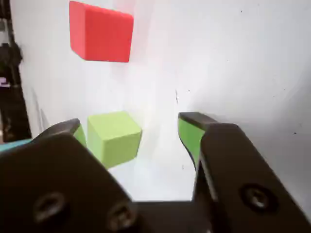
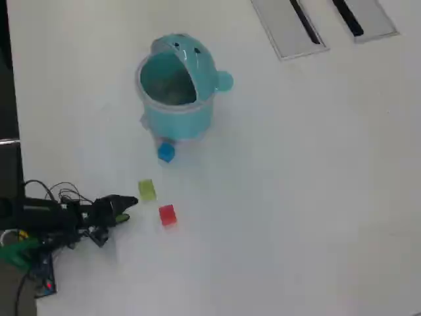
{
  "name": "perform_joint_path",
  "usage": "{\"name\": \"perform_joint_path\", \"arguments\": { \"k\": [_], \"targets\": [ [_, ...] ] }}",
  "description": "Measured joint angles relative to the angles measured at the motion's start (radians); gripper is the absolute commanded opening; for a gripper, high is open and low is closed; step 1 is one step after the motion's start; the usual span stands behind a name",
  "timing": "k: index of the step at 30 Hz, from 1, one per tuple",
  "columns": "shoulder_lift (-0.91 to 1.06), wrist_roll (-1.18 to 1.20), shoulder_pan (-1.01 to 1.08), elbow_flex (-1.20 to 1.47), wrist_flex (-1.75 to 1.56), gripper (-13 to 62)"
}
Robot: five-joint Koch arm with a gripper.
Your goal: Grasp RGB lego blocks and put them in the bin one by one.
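My gripper is open, its green-lined fingers spread wide and low over the white table. The yellow-green block lies just ahead of the jaws, close to the left finger, untouched. Farther off at the upper left of the wrist view sits the red block. From overhead, the gripper points right, with the yellow-green block and red block just beyond it. The blue block rests against the foot of the teal bin, which stands farther back with its mouth open.
Two grey slotted panels lie at the table's top right in the overhead view. The arm's body and cables sit at the left edge, where the table ends in a dark strip.
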State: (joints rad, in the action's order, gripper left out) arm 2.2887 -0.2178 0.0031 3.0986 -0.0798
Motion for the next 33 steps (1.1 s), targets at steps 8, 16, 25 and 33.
{"name": "perform_joint_path", "arguments": {
  "k": [8, 16, 25, 33],
  "targets": [
    [0.002, 0.000, 0.000, 0.000, 0.000, 34.6],
    [0.000, 0.000, 0.000, 0.000, 0.000, 34.6],
    [0.002, 0.000, 0.009, 0.000, 0.000, 34.6],
    [0.002, -0.002, 0.021, 0.000, -0.066, 34.5]
  ]
}}
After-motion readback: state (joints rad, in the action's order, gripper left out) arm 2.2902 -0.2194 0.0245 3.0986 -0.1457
